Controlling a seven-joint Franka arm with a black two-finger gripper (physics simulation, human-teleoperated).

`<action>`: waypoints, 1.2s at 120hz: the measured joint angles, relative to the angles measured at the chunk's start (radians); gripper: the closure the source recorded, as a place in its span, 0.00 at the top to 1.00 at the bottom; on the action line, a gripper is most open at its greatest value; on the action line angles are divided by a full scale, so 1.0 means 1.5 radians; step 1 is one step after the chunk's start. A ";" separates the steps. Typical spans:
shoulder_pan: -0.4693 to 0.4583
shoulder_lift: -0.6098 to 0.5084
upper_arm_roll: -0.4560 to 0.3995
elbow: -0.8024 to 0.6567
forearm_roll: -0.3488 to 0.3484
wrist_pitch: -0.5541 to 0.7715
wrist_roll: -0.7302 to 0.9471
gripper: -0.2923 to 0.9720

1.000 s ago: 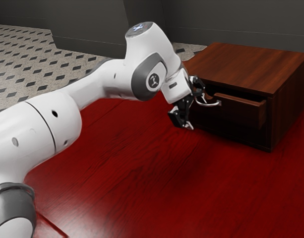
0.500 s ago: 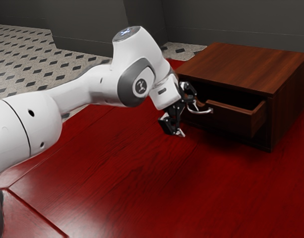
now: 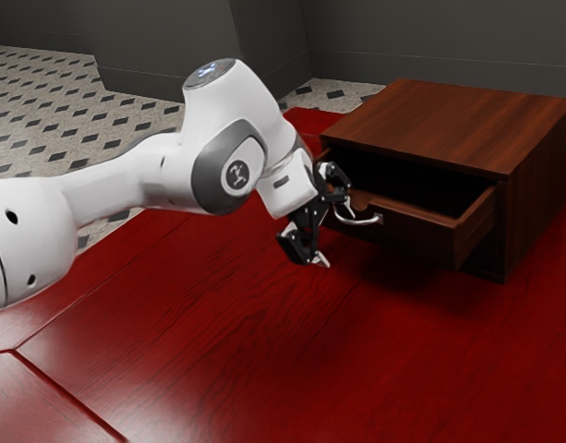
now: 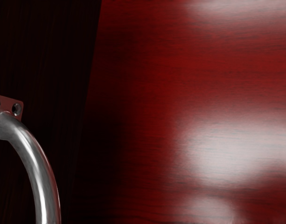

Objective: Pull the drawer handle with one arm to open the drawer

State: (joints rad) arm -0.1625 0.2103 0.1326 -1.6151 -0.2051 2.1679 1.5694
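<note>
**Q:** One drawer, or several, in the dark brown wooden cabinet (image 3: 449, 120)?

**A:** One. The brown wooden drawer (image 3: 421, 235) stands partly pulled out of the cabinet's front, above the glossy red wooden table (image 3: 264, 351).

**Q:** Where is the curved silver metal handle (image 3: 361, 220)?

**A:** On the drawer's front panel, facing the white arm (image 3: 172, 175). It passes between the fingers of the black two-finger gripper (image 3: 327, 214).

**Q:** And the gripper's state?

**A:** Spread wide, with one finger above the handle and one below. In the wrist view, the handle (image 4: 35, 163) arcs from its screwed plate, close to the hand.
</note>
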 joint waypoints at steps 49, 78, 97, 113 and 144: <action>-0.004 -0.076 0.000 -0.102 0.001 0.029 -0.003 0.73; -0.007 -0.125 0.000 -0.162 0.010 0.044 -0.004 0.76; -0.010 -0.148 0.001 -0.191 0.011 0.054 -0.005 0.76; -0.011 -0.169 0.000 -0.219 0.012 0.060 -0.006 0.76; 0.014 -0.244 -0.033 -0.158 0.020 0.050 -0.009 0.74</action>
State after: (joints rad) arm -0.1419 -0.1556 0.0837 -1.8525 -0.1751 2.2431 1.5556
